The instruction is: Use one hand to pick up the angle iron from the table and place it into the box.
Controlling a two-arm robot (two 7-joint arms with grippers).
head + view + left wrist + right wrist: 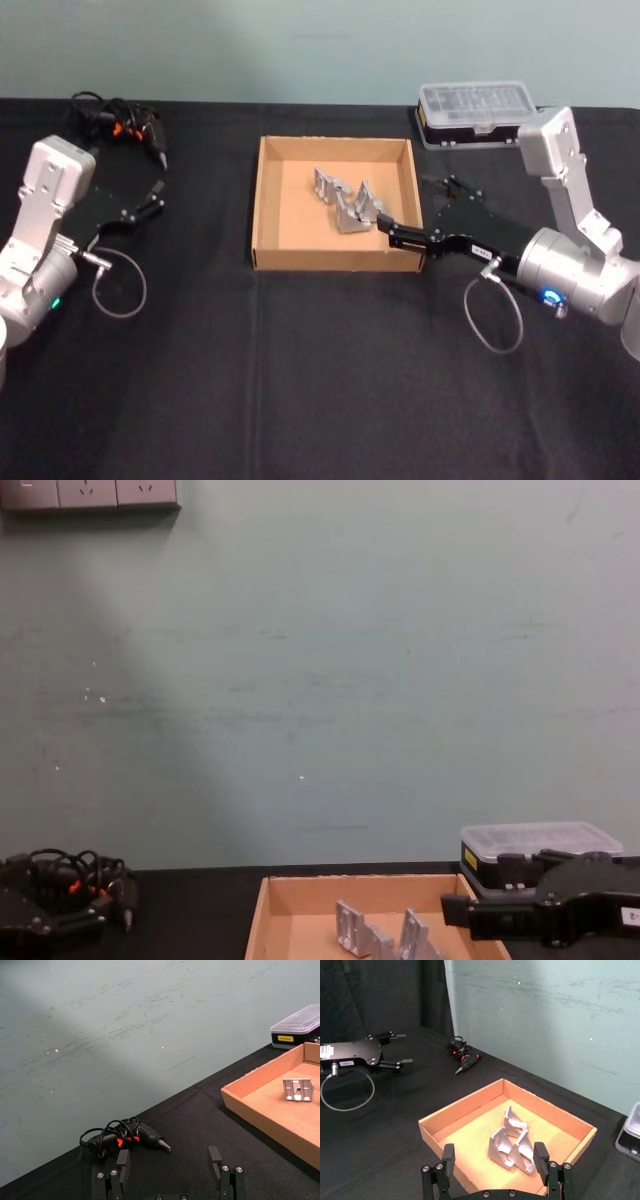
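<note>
Reaching over the right wall of the box [262, 205], the right gripper [383, 228] hangs with its black fingers apart and nothing between them. The angle irons [348, 203] lie inside the box, just beside the fingertips, toward the centre of the floor. In the right wrist view they [512, 1145] sit beyond and between the two fingers [448, 1158]. They are small silver-grey metal brackets, bent at a corner, with flat faces and slots, and they are pressed close together in a small group of three. One of them [297, 1088] stands upright in the left wrist view. The box is shallow tan cardboard, square, with low walls and a smooth floor, and it rests on the matte black desk [300, 380]. The left gripper [152, 197] is well apart from the box on the left side, just above the desk, also with its fingers spread. Behind it lies a black tool with tangled cable [120, 118]. A plastic case with clear lid [477, 112] stands behind the right arm.
</note>
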